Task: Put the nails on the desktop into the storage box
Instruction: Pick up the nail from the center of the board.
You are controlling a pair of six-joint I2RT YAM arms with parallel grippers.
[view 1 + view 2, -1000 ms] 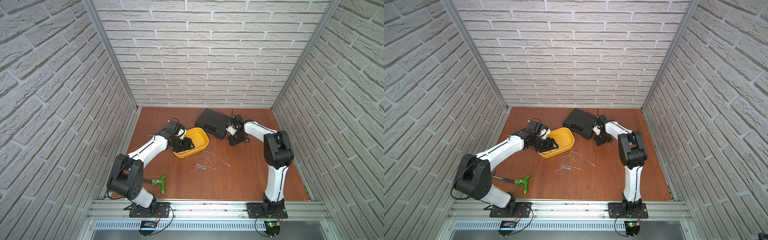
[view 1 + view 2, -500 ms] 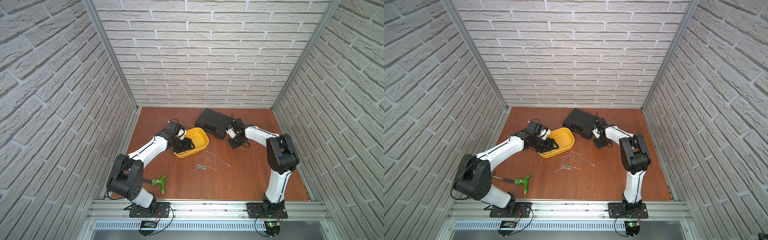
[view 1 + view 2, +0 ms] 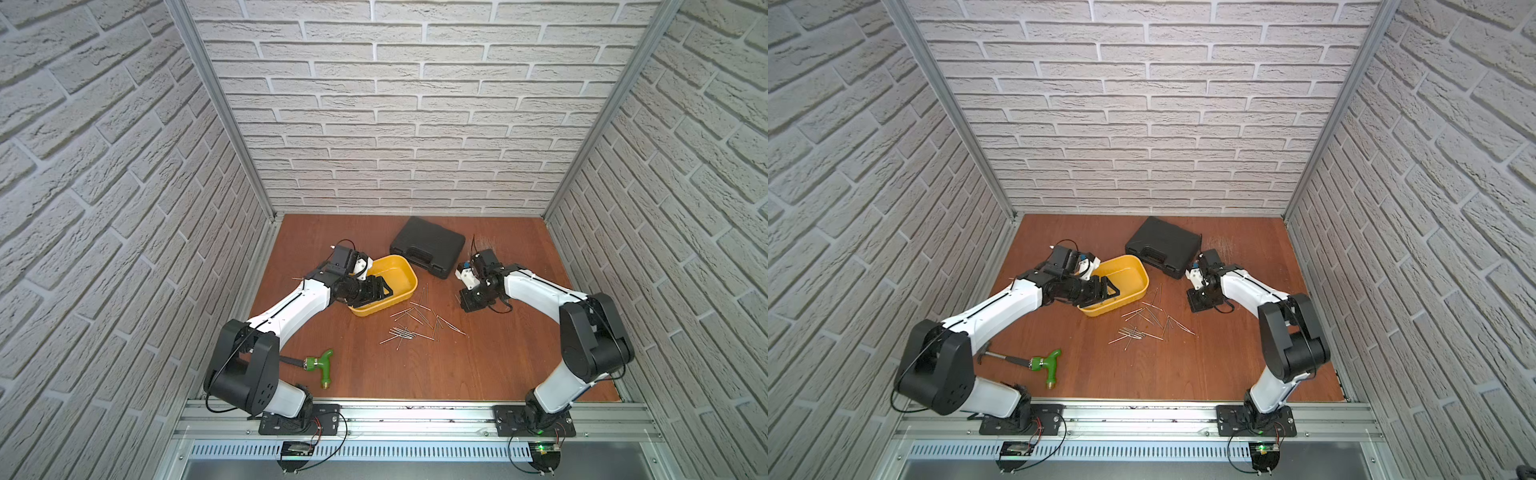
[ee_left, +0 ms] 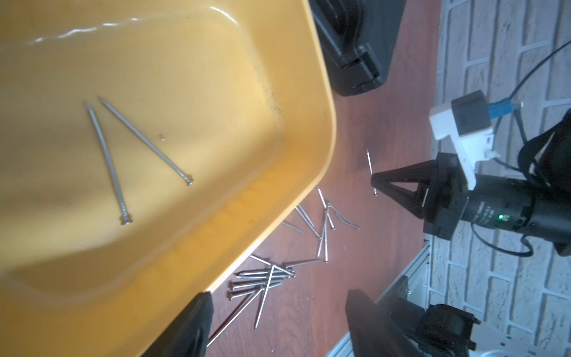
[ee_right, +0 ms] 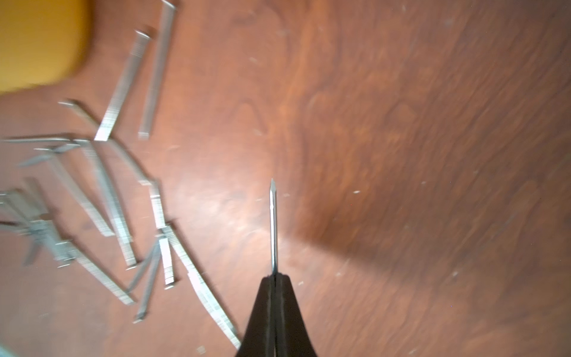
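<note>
Right wrist view alone resolves the right gripper point(image 5: 273, 279) clamped on a single thin silvery-grey nail point(image 5: 272, 225), point outward, over the reddish-brown wood-grain desktop point(image 5: 401, 123). Left wrist view alone shows two nails point(image 4: 106, 163) lying inside the shallow yellow plastic storage box point(image 4: 321, 129), and the left gripper point(image 4: 278, 295), fingers apart, over its near end. In both top views loose nails point(image 3: 415, 322) lie scattered just beside the box; bare board runs to the aluminium front rail point(image 3: 415, 409), black moulded case point(image 3: 428, 245) behind
</note>
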